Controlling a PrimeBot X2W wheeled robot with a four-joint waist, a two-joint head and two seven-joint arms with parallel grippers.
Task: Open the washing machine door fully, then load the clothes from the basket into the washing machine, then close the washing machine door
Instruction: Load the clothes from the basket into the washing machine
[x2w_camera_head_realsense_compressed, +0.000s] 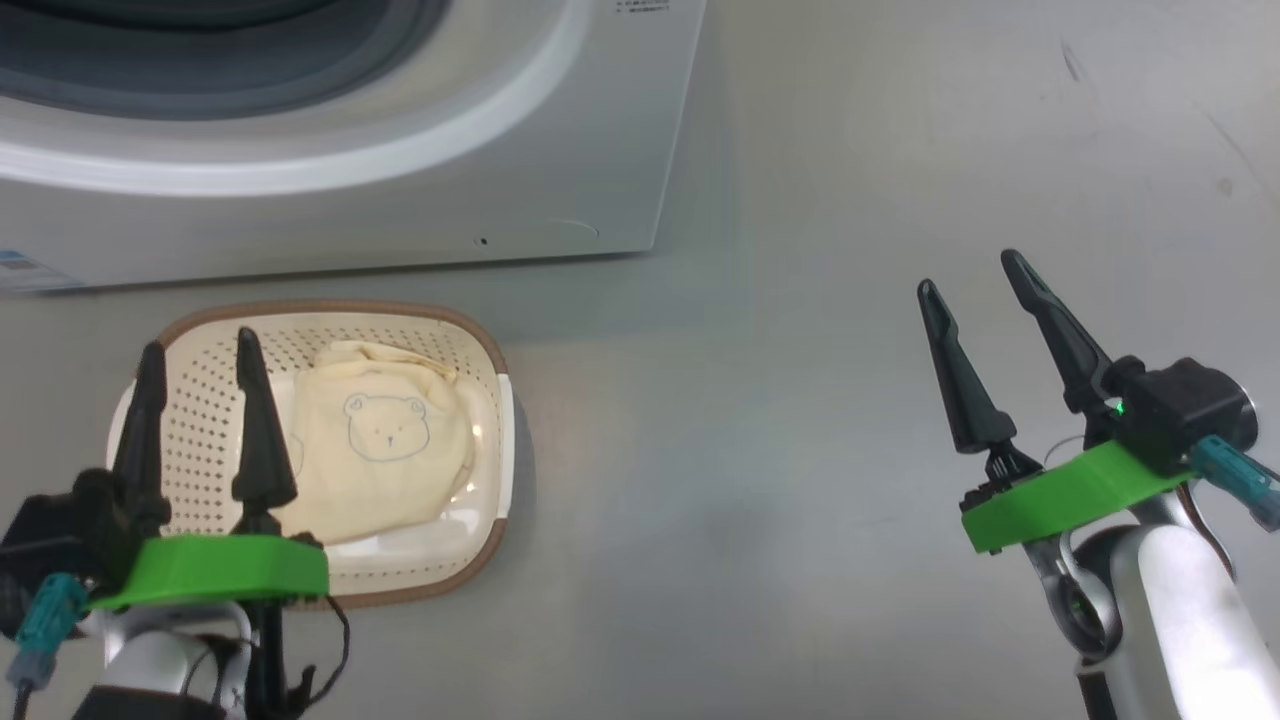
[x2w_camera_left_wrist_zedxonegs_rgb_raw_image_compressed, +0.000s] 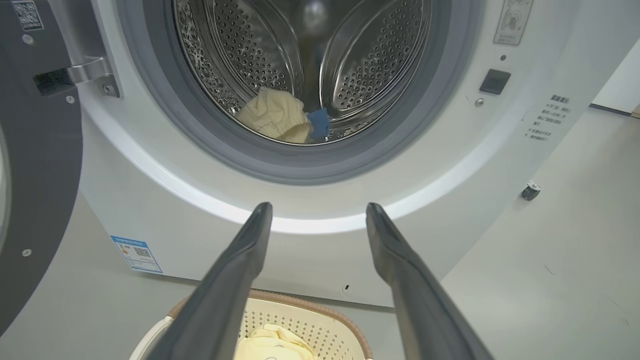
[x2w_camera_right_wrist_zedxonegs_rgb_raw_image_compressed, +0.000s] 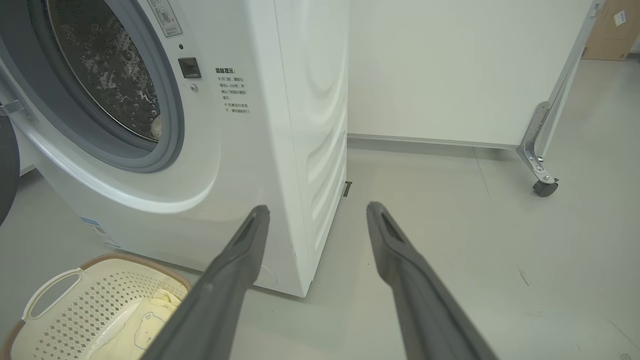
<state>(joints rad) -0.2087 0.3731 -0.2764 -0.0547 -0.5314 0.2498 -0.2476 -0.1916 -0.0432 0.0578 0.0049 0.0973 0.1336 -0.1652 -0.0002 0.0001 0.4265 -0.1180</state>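
The white washing machine (x2w_camera_head_realsense_compressed: 420, 170) stands ahead on the floor. Its black door (x2w_camera_left_wrist_zedxonegs_rgb_raw_image_compressed: 35, 165) is swung open to the left in the left wrist view. One cream-yellow garment with a blue patch (x2w_camera_left_wrist_zedxonegs_rgb_raw_image_compressed: 277, 120) lies in the steel drum (x2w_camera_left_wrist_zedxonegs_rgb_raw_image_compressed: 350, 55). The cream basket (x2w_camera_head_realsense_compressed: 200, 400) sits on the floor before the machine and holds a cream garment with a bear outline (x2w_camera_head_realsense_compressed: 385, 440). My left gripper (x2w_camera_head_realsense_compressed: 197, 350) hovers open over the basket's left part, holding nothing. My right gripper (x2w_camera_head_realsense_compressed: 968, 268) hangs open over bare floor far to the right.
Grey floor spreads to the right of the machine. A white panel on a wheeled metal leg (x2w_camera_right_wrist_zedxonegs_rgb_raw_image_compressed: 542, 172) stands behind it at the right. A blue label (x2w_camera_left_wrist_zedxonegs_rgb_raw_image_compressed: 136, 253) marks the machine's lower front.
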